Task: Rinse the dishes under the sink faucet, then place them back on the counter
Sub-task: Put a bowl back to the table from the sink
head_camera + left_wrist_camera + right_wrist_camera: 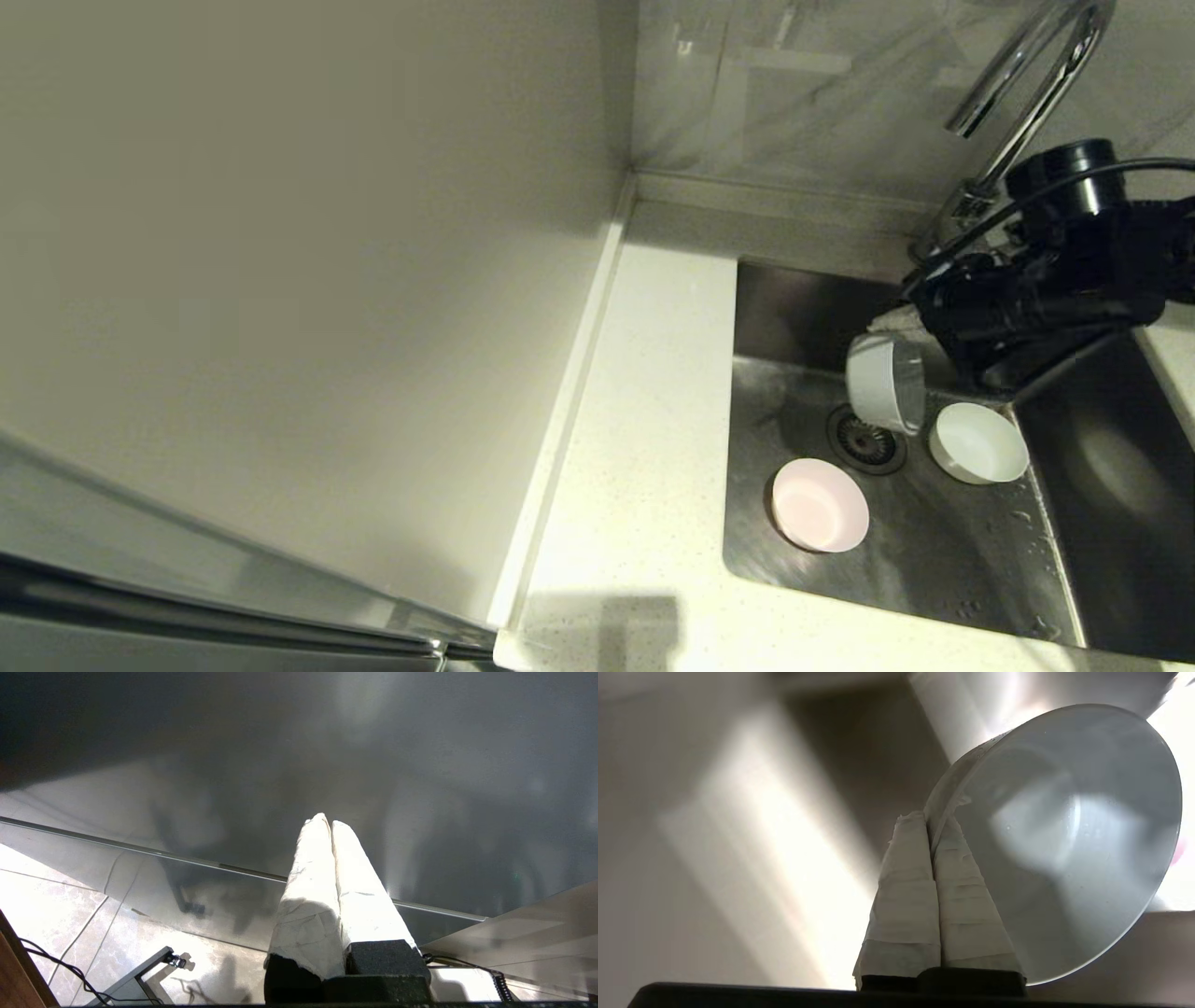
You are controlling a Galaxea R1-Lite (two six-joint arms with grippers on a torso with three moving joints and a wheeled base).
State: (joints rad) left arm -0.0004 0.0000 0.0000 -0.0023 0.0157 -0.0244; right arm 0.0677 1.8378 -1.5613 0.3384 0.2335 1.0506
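Note:
My right gripper reaches over the sink, shut on the rim of a white bowl. The bowl hangs tipped on its side above the drain, its inside wet. A pale pink bowl and a white bowl sit upright on the basin floor. The chrome faucet arches above the arm; no water shows. My left gripper is shut on nothing, down beside the cabinet, outside the head view.
The white speckled counter runs along the sink's left side to the back ledge. A cream wall panel stands to its left. A cable loops over my right arm near the faucet base.

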